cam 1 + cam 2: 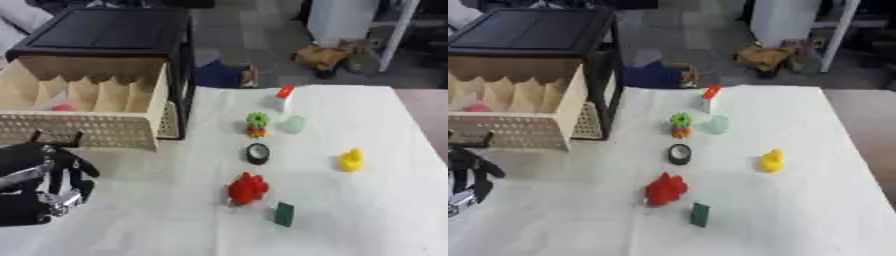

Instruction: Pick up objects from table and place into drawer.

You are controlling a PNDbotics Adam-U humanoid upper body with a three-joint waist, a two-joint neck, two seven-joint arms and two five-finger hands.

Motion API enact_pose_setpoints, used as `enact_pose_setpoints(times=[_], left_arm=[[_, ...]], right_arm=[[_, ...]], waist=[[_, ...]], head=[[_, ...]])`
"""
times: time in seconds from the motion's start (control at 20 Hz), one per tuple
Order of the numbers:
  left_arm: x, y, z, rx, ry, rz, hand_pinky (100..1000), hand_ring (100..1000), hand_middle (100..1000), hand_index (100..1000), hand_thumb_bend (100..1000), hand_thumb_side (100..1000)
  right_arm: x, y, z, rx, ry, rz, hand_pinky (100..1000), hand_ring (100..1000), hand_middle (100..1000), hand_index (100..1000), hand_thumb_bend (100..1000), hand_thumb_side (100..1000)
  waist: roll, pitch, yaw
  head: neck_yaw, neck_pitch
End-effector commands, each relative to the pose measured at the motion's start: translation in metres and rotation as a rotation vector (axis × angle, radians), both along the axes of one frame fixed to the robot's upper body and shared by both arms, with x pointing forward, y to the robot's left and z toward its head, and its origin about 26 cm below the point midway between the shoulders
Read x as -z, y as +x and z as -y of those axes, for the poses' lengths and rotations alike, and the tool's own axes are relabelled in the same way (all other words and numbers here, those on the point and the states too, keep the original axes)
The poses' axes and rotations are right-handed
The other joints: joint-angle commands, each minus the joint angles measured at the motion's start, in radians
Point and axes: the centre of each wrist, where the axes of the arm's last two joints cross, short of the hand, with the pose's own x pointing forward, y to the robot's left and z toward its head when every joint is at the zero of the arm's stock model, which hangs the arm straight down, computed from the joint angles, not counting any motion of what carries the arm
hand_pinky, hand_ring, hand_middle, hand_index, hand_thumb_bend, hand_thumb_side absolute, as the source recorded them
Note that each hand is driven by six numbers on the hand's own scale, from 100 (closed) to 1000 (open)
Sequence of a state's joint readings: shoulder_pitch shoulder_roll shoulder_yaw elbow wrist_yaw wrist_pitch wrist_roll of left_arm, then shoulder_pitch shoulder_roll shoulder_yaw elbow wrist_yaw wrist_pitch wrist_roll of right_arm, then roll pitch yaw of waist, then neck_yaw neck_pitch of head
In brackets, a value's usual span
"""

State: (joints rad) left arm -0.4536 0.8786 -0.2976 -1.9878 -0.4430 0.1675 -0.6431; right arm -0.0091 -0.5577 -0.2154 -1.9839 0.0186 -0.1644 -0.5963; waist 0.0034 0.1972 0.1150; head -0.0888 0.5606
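Note:
The cream drawer (105, 131) stands pulled out of a black cabinet (105, 30) at the left, with something pink-red (61, 106) inside. On the white cloth lie a red spiky toy (248, 189), a small dark green block (283, 214), a black ring (257, 153), a yellow duck (351, 160), a green and orange toy (256, 124), a pale green cup (295, 123) and a white bottle with a red top (283, 97). My left hand (52, 182) hangs at the lower left below the drawer front, fingers curled, holding nothing. The right hand does not show.
The cloth's right edge (427, 145) runs along brown tabletop. Beyond the far edge sit a blue object (219, 75), a brown bundle (325, 56) and white furniture legs (394, 35).

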Motion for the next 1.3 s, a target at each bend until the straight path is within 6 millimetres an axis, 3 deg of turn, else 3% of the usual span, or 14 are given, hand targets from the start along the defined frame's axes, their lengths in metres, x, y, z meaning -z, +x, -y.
enact_pose_setpoints(times=[0.05,0.5,1.3], left_arm=[[-0.015,-0.001,0.000,-0.025,0.018,0.054,332,516,583,843,100,1000],[-0.019,0.000,0.001,-0.061,0.085,0.091,322,509,572,838,100,1000],[-0.020,0.024,-0.009,-0.163,0.165,0.126,378,652,667,885,100,1000]], right_arm=[[-0.010,-0.001,0.000,-0.008,-0.024,0.025,642,658,632,857,100,894],[-0.010,0.000,0.000,-0.010,-0.022,0.028,642,658,632,858,100,891],[-0.011,0.001,-0.002,-0.013,-0.020,0.022,642,651,630,860,100,882]], waist=[[0.000,-0.010,-0.004],[0.002,-0.005,-0.010],[0.007,0.007,-0.021]], head=[[0.005,-0.012],[0.007,-0.019],[0.011,-0.043]])
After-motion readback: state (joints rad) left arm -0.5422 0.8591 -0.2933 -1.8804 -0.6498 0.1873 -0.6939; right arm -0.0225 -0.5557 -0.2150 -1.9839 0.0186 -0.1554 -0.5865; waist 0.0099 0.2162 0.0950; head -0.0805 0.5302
